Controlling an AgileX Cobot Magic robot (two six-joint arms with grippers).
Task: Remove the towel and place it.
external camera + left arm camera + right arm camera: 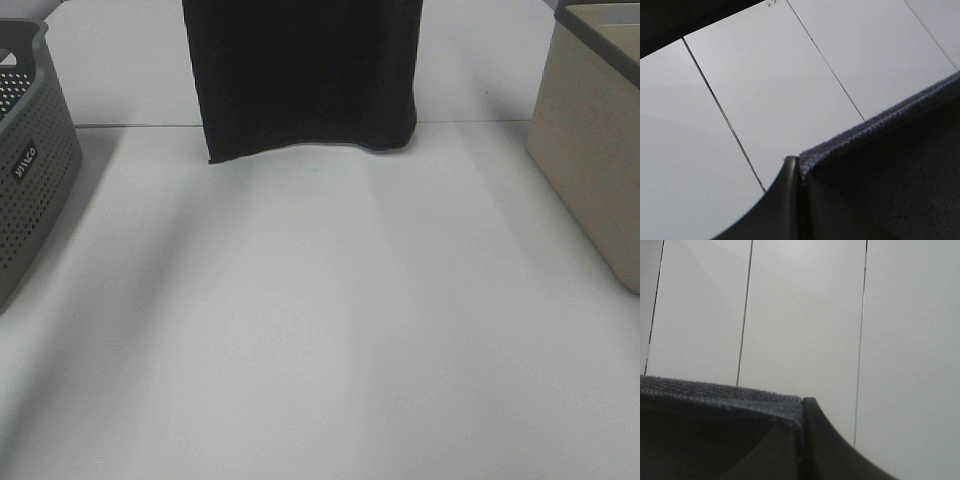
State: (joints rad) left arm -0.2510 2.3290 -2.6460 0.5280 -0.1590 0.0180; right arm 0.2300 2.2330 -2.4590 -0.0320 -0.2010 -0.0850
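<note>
The towel (305, 75), very dark and plain, hangs flat from above the top edge of the exterior high view, and its hemmed lower edge floats just above the far part of the white table (320, 330). Neither gripper shows in that view. In the left wrist view my left gripper (799, 164) is shut on an upper corner of the towel (890, 165), whose hem runs away from the fingers. In the right wrist view my right gripper (802, 406) is shut on the other upper corner of the towel (715, 395). Both wrist views face a white panelled wall.
A grey perforated plastic basket (30, 170) stands at the table's left edge. A beige bin with a dark rim (595, 150) stands at the right edge. A seam crosses the table behind the towel.
</note>
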